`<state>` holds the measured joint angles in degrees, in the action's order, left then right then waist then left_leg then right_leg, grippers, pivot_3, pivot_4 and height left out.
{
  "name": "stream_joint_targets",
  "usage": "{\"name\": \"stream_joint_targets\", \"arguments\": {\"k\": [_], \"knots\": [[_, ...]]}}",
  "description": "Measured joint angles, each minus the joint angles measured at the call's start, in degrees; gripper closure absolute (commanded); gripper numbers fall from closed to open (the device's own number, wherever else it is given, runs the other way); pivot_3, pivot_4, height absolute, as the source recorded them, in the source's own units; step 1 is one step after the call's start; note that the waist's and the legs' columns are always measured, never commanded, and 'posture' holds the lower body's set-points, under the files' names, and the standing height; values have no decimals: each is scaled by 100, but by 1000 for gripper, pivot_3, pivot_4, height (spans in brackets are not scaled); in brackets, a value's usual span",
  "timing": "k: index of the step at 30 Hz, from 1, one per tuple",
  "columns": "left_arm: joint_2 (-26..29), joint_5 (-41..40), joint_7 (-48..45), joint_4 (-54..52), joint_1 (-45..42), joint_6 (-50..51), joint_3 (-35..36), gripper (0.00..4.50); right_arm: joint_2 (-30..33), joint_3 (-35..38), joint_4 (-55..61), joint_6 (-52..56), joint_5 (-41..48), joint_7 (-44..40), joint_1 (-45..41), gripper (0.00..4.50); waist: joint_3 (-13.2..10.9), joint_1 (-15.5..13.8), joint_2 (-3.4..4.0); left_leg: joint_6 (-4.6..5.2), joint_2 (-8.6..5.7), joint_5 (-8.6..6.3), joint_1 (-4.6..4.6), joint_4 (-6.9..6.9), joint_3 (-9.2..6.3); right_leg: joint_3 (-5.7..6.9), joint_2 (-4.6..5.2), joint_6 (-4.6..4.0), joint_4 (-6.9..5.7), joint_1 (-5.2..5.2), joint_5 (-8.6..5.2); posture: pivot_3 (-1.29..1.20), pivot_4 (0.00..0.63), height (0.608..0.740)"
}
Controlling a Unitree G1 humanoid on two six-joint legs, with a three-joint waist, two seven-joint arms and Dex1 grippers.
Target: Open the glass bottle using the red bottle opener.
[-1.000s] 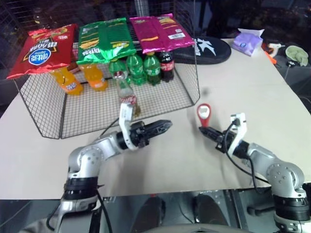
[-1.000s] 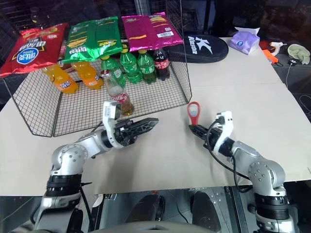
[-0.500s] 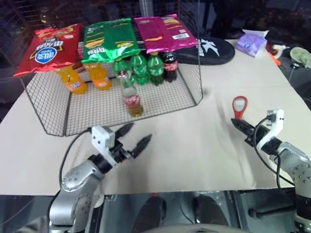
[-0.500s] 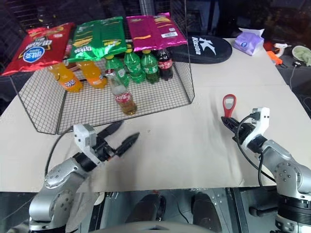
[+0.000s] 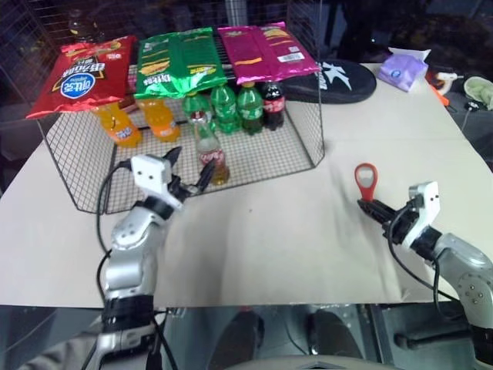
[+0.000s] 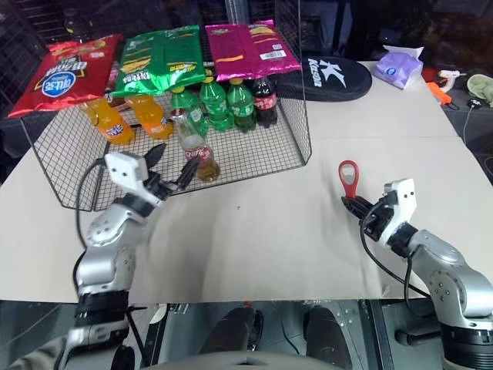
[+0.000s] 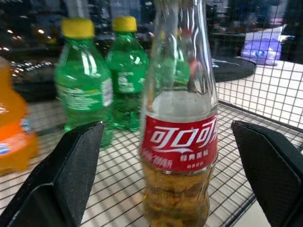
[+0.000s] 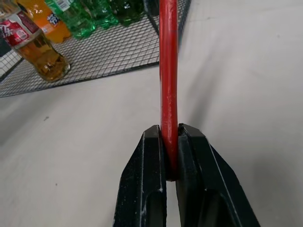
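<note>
Glass, clear and red-labelled, the bottle (image 5: 209, 154) stood on the wire shelf (image 5: 262, 158) ahead of the spread left gripper (image 5: 187, 167), liable to tip if nudged, while the right gripper (image 5: 370, 206) clamped the flat red opener (image 5: 365, 179).

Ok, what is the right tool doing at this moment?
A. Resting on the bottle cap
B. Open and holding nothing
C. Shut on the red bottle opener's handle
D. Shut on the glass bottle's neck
C: in the right wrist view the right tool has both fingers pinched on the handle of the red bottle opener, well apart from the glass bottle on the wire rack.
</note>
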<state>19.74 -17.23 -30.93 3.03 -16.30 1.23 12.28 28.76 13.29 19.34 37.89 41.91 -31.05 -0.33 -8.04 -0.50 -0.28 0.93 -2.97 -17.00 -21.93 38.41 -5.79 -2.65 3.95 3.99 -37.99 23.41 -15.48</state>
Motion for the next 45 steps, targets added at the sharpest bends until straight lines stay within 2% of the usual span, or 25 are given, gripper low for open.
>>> {"name": "stream_joint_targets", "arguments": {"k": [11, 14, 15, 16, 17, 28, 37, 45], "knots": [[-59, 161, -182, 946, -760, -481, -355, 46, -99, 16, 232, -26, -45, 144, 309, 4500, 0, 9, -1, 0, 0, 0, 0, 0, -2, 1, -1, 0, -2, 1, 0, 0, 150, 740], [-71, 203, -134, 1148, -936, -555, -357, 822, -102, 16, 242, -40, -83, 162, 336, 4500, 0, 22, -1, 0, 0, 0, 0, 1, -2, 1, -1, 0, -3, 1, 0, 0, 150, 740], [-86, 208, -93, 1224, -1003, -549, -352, 1321, -101, 16, 247, -43, -95, 164, 335, 4500, 0, 26, -1, 0, 0, 1, 0, 1, -2, 1, -1, 0, -3, 1, 0, 0, 150, 740], [-87, 209, -67, 1254, -1038, -543, -349, 1547, -101, 16, 248, -46, -98, 165, 335, 4500, 0, 34, -1, 0, 0, 0, 0, 1, -2, 1, -1, 0, -3, 1, 0, 0, 150, 740], [-93, 211, -52, 1274, -1054, -535, -352, 2025, -101, 16, 248, -47, -101, 165, 332, 4500, 0, 45, -1, 0, 0, 0, 0, 1, -2, 1, -1, 0, -3, 1, 0, 0, 150, 740], [-193, 21, -287, 970, -1005, -245, -455, 1999, -101, 14, 244, -64, -158, 163, 254, 4500, -1, 55, -3, 0, -3, 0, -5, 8, -6, 5, 2, 0, -4, 1, 0, 0, 150, 740], [-157, -680, -1205, -779, -614, 887, -1309, 1999, -111, 1, 59, -82, -290, 149, 52, 4500, -5, 148, -8, 0, -1, 1, -4, 6, -3, -2, 0, 0, -7, 4, 0, 0, 150, 740], [17, -666, -1643, -889, -156, 1089, -1581, 1999, -176, -2, 56, -91, -337, 150, 48, 4500, -4, 131, -6, 0, 2, 1, -1, 7, -1, -2, -4, 0, -9, 2, 0, 0, 150, 740]]}}
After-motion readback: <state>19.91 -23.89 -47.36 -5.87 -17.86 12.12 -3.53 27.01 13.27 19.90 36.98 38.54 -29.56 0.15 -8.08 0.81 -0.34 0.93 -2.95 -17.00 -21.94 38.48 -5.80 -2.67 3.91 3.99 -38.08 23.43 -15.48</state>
